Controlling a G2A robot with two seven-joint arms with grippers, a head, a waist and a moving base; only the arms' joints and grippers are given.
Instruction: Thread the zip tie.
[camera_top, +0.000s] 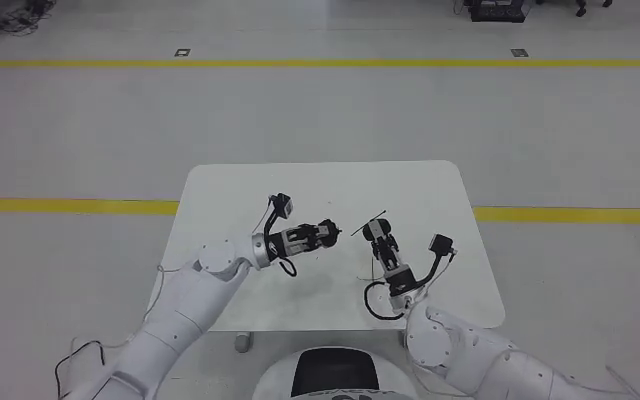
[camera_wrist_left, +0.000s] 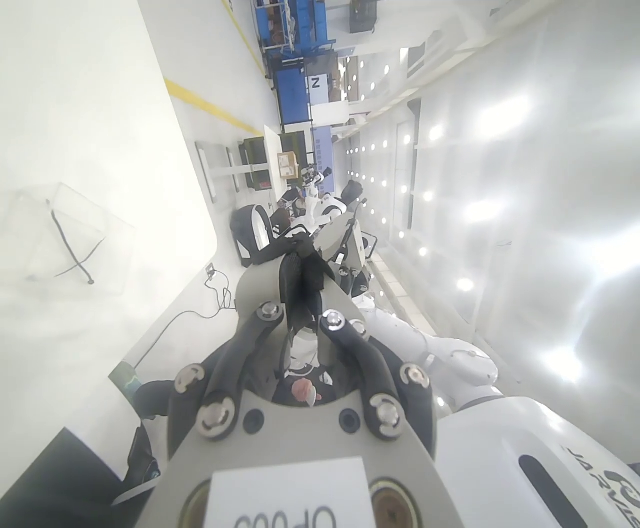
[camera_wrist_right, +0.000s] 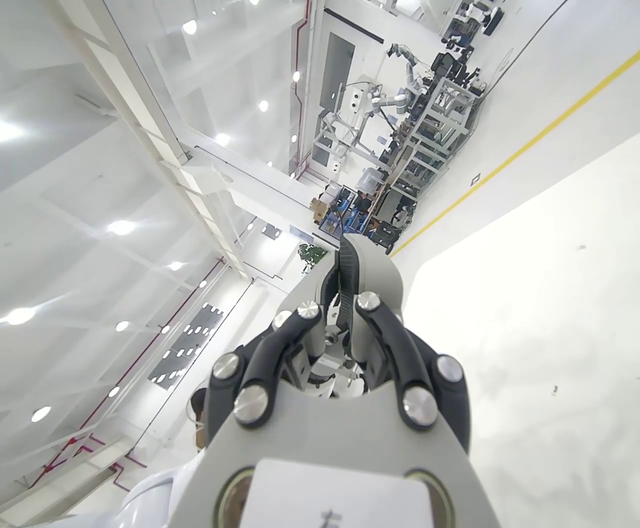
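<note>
On my feed the right gripper (camera_top: 372, 227) is pinched shut on the thin black zip tie (camera_top: 381, 214), the left gripper (camera_top: 334, 231) just beside it is clamped too, on something dark I can't make out, both over the white table (camera_top: 300, 185).

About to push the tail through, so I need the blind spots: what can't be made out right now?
Zip tie: top view, a thin line too small to tell head from tail, or whether it is threaded.
Left gripper: left wrist view, jaws shut; dark clutter behind the tips hides any hold.
Right gripper: right wrist view, shut jaws cover where they grip the tie.
</note>
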